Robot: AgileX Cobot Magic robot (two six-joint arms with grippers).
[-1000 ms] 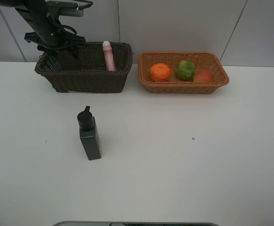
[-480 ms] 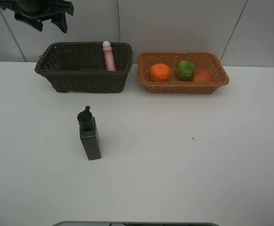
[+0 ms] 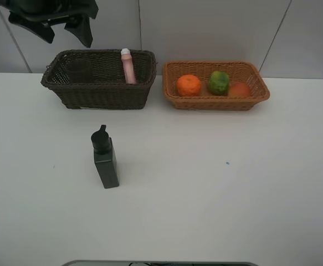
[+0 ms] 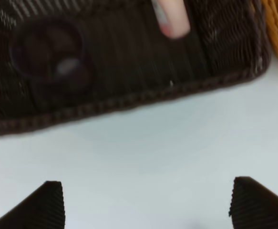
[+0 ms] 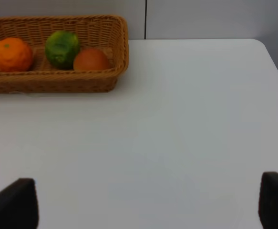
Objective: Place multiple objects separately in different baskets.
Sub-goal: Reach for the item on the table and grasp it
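Observation:
The dark brown basket (image 3: 106, 95) holds the pink white-capped bottle (image 3: 129, 66) and the mauve cup (image 3: 79, 70), which is dim against the weave. My left gripper (image 3: 66, 32) hangs open and empty above the basket's left end. The left wrist view shows the basket (image 4: 129, 100), the cup (image 4: 48, 52) and the bottle (image 4: 172, 19). The dark square pump bottle (image 3: 104, 159) stands alone on the table. The tan basket (image 3: 216, 102) holds the tangerine (image 3: 189, 85), green fruit (image 3: 218, 82) and peach (image 3: 239, 89). My right gripper (image 5: 143, 202) is open and empty, short of that basket (image 5: 48, 81).
The white table (image 3: 216, 183) stretches in front of both baskets, with a wall right behind them. The two baskets stand side by side with a narrow gap between them. The table's right edge shows in the right wrist view (image 5: 274, 62).
My left gripper has risen out of the dark basket, empty, leaving the cup inside, and has then shifted slightly right. Nothing else has moved.

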